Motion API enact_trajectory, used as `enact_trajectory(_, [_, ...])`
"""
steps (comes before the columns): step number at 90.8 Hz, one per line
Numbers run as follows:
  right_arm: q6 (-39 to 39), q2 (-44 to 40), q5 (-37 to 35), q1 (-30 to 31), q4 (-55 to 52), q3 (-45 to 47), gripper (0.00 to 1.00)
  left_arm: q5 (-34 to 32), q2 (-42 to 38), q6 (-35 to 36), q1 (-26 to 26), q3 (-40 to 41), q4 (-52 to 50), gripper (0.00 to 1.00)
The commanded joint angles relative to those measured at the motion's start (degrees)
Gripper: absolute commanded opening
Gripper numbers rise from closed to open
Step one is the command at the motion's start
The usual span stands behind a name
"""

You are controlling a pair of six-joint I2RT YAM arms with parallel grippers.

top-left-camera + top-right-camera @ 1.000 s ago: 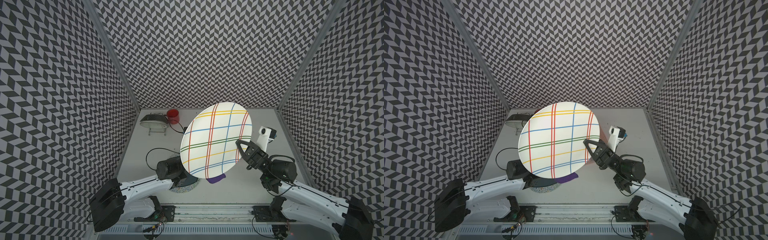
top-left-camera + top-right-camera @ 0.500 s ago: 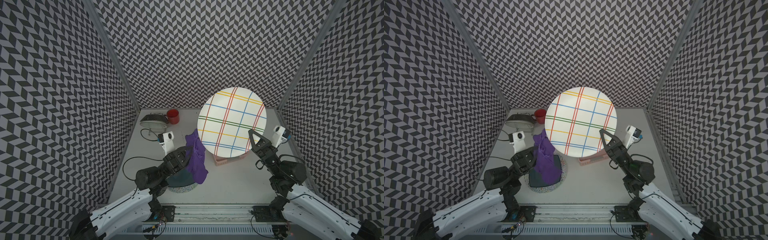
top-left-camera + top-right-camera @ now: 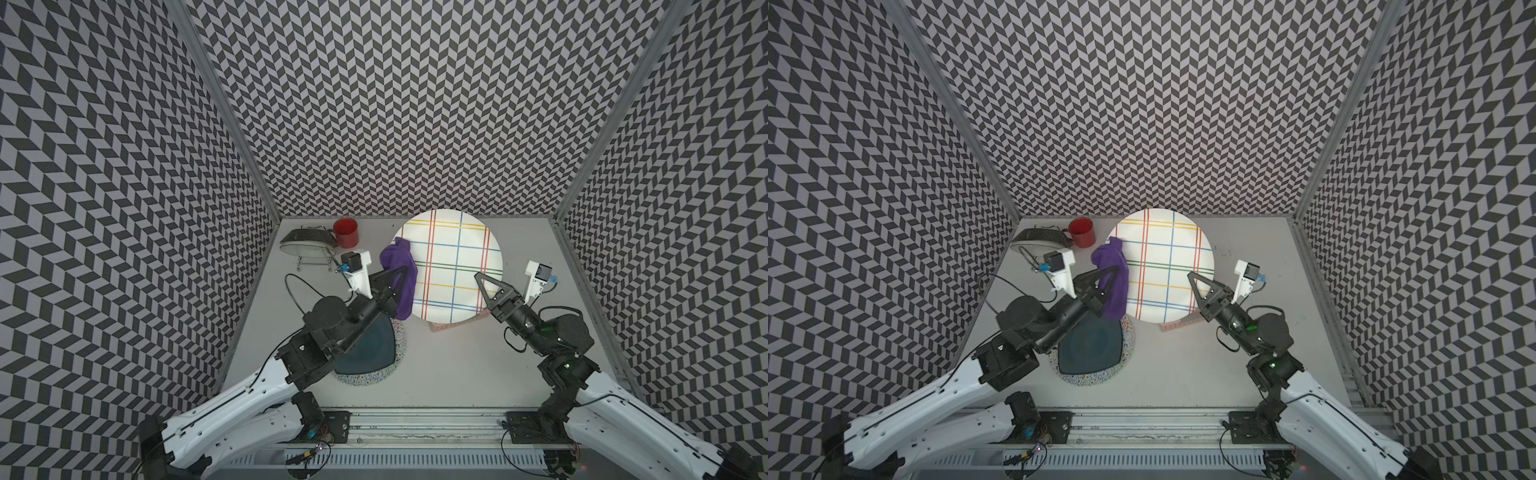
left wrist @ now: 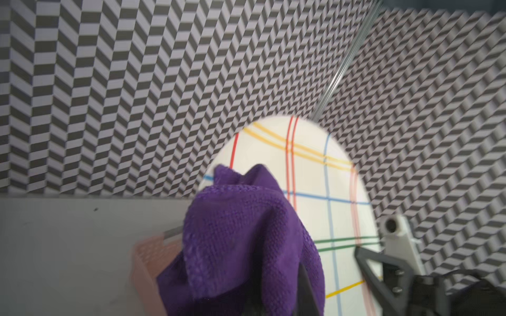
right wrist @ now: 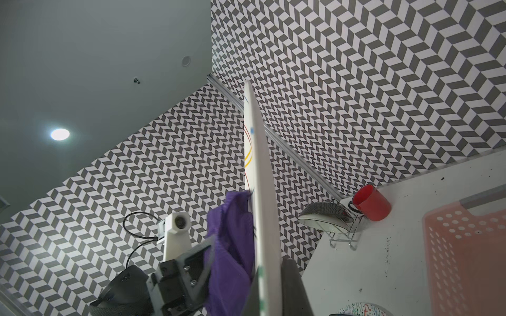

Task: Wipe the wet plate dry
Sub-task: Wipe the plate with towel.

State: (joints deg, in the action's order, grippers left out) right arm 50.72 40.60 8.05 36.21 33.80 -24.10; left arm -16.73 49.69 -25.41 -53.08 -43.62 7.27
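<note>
Purple cloth [image 3: 397, 259] clamped tight in left gripper [image 3: 403, 275], pressed on left part of striped plate [image 3: 457, 266], frame centre in both top views; right gripper [image 3: 483, 286] pinches plate's right edge, above pink basket [image 3: 441, 326].

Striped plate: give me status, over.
Left end effector shut on purple cloth, cloth against plate face. Right end effector shut on striped plate rim, plate upright, lifted. Pink basket below, nothing blocking.

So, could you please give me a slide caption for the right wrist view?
Edge-on striped plate clamped in the right gripper, purple cloth against its patterned face, red mug beyond.
</note>
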Motion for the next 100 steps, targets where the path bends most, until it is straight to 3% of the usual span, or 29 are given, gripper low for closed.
enact_trajectory(1, [-1.7,-1.7,3.6,0.6,6.0,0.2,0.00,-9.6,1.8,6.0,-0.2,-2.4,-4.5,0.00])
enact_trajectory(13, [-3.6,-2.4,7.5,4.5,10.4,4.3,0.00,-8.9,6.8,9.6,0.0,-5.6,-5.2,0.00])
enact_trajectory(26, [-5.9,-1.8,7.3,8.2,13.2,5.7,0.00,2.0,15.3,12.6,-0.4,-10.5,-6.2,0.00])
enact_trajectory(44, [-1.7,-1.8,2.1,7.3,17.3,5.8,0.00,6.5,20.6,14.0,-4.6,-10.2,-4.2,0.00])
enact_trajectory(64, [4.4,-0.7,3.9,1.0,13.3,0.1,0.00,9.1,21.1,14.0,-9.8,-5.5,-3.8,0.00])
enact_trajectory(77, [8.9,-0.1,5.7,-2.2,14.6,-1.5,0.00,7.1,21.3,12.0,-11.3,-3.4,-4.2,0.00])
enact_trajectory(86, [9.7,-0.7,7.3,-2.5,15.5,-1.4,0.00,-0.7,20.3,9.2,-10.6,-3.3,-7.3,0.00])
enact_trajectory(93, [8.3,-1.7,10.0,-2.5,16.3,-0.2,0.00,-6.0,18.1,6.6,-7.1,-4.4,-11.2,0.00])
enact_trajectory(100, [6.7,-2.8,14.7,-2.4,15.2,1.0,0.00,-5.5,13.5,5.0,0.5,-4.7,-12.9,0.00])
